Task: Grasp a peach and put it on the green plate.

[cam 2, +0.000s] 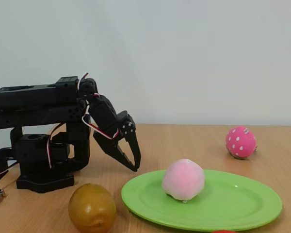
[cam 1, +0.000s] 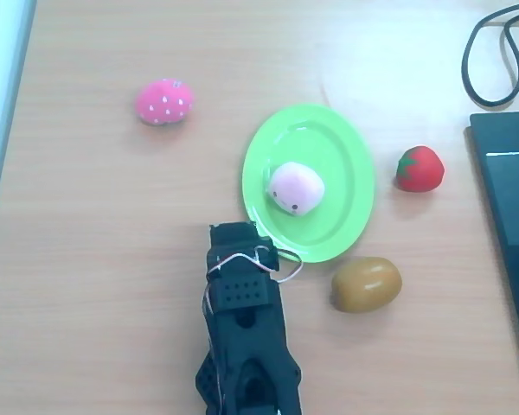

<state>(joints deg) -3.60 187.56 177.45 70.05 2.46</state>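
The peach (cam 2: 183, 180) sits on the green plate (cam 2: 242, 201); the black gripper (cam 2: 132, 160) is just left, empty, near a brown fruit (cam 2: 92, 208)

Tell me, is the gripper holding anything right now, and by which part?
Nothing is held. The gripper is down at the table beside the green plate, its fingers close together with nothing between them. The peach sits on the plate, untouched.

Hot-pink plush strawberry with white dots (cam 1: 164, 101) toward the table's (cam 1: 86, 259) far-left area in the overhead view. Red strawberry (cam 1: 419, 168) toward the right edge. Brown kiwi-like oval (cam 1: 366, 284) nearer the front edge. Black cable loop (cam 1: 493, 52) at the far-right corner; dark flat device (cam 1: 510, 207) along the right edge.
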